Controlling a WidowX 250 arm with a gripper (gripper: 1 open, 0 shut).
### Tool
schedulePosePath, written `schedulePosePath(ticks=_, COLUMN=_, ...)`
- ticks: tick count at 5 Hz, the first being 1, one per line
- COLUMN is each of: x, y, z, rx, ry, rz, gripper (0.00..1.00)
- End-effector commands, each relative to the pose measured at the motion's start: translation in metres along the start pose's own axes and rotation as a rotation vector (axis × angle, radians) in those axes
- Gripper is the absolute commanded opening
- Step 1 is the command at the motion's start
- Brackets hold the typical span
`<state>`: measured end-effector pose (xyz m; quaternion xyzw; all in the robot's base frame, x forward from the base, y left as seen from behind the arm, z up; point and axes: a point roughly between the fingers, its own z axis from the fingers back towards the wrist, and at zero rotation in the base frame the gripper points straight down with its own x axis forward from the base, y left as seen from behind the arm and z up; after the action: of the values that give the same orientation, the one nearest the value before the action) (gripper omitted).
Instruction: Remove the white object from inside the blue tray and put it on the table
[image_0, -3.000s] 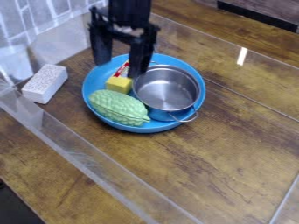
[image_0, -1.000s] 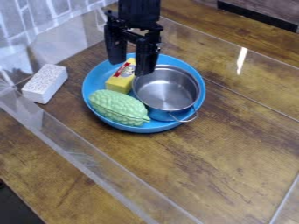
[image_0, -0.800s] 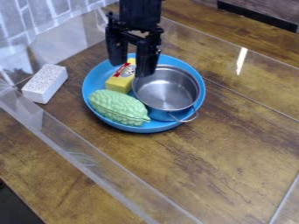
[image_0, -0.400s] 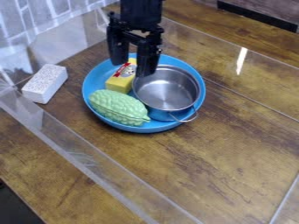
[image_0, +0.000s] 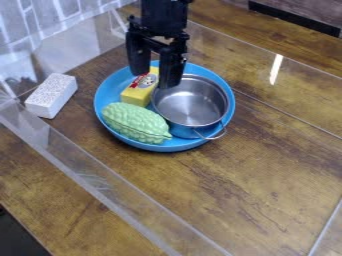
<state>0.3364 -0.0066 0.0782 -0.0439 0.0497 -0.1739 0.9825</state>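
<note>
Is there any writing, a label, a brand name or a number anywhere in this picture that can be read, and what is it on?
No readable text anywhere in this view.
Yellow block with a red patch in the round blue plastic tray: the red may be a print or label, too blurred to read.
Shiny metal pot, bumpy green object, white speckled block, dark wood-grain table: no markings visible.

The arm (image_0: 160, 10) is cut off by the top edge, so only its lower end shows. The gripper (image_0: 156, 72) hides the far rim of the blue tray (image_0: 114, 125) and part of the red-and-white patch on the yellow block between its jaws. The surface (image_0: 254, 190) runs past every edge. The pale blurred shapes (image_0: 24, 60) at upper left cannot be made out.
</note>
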Motion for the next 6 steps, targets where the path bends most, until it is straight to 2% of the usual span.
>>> schedulePosePath(ticks=1, x=0.007, y=0.007, z=0.020, rx=0.023, ry=-0.068, rz=0.009, gripper=1.00)
schedulePosePath(ticks=3, x=0.012, y=0.007, z=0.018, rx=0.023, ry=-0.076, rz=0.005, gripper=1.00)
schedulePosePath(ticks=6, x=0.006, y=0.025, z=0.019, rx=0.037, ry=-0.064, rz=-0.004, gripper=1.00)
